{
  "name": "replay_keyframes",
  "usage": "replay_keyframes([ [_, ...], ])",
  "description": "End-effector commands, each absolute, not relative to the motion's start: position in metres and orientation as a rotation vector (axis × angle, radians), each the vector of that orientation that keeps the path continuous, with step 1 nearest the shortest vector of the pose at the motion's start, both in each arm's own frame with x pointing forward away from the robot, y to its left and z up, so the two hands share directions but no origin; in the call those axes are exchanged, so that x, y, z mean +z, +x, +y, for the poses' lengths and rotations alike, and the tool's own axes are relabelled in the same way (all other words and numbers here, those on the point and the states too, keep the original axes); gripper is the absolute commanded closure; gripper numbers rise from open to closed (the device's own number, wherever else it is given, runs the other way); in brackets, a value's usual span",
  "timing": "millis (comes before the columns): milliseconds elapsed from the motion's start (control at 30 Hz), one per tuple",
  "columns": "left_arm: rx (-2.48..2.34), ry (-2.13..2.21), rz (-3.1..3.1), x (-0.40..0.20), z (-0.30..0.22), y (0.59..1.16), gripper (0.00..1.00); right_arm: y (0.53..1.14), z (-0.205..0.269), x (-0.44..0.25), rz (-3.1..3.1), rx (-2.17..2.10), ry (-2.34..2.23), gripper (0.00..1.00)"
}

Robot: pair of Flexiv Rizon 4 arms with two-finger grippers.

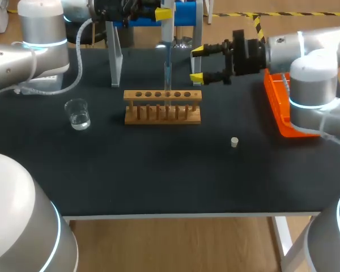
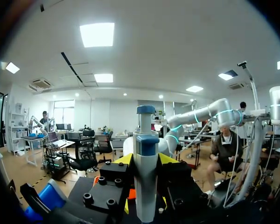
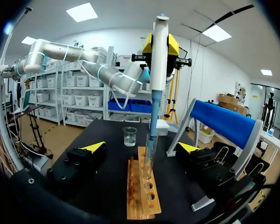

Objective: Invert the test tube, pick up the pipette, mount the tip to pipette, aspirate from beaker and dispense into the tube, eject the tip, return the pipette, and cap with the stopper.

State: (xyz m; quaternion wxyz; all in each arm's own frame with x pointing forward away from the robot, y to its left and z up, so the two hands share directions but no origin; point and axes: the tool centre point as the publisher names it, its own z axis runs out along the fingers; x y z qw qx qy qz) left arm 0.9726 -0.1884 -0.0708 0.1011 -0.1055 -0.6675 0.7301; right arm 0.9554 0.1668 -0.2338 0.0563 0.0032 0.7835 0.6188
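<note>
Wooden rack (image 1: 162,107) on the table (image 1: 158,175) holds the test tube (image 3: 149,156) upright. The pipette (image 3: 158,56) hangs plumb over it, tip apparently just inside the mouth, though how deep is hard to tell.

- Left gripper (image 3: 159,45): fingers clamped on the pipette body from both sides.
- Right gripper (image 1: 197,63): fingers spread, holding nothing, just beside the rack.
- Judged step: dispensing.
- Keep the pipette vertical and centred, press the plunger slowly, and avoid nudging the glass.
- Stopper (image 1: 234,141) lies loose, well apart from the rack. Beaker (image 1: 78,113) stands off to the left.
</note>
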Motion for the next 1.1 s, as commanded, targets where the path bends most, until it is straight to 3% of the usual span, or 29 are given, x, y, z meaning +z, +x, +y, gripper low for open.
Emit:
replay_keyframes([
  [33, 2.153, -0.316, -1.970, -0.070, -0.188, 0.975, 1.00, 0.966, 0.178, -0.243, 2.404, 1.858, -0.005, 0.00],
  [1100, 2.153, -0.316, -1.970, -0.070, -0.188, 0.975, 1.00, 0.988, 0.245, -0.287, 2.526, 1.684, 0.014, 0.00],
])
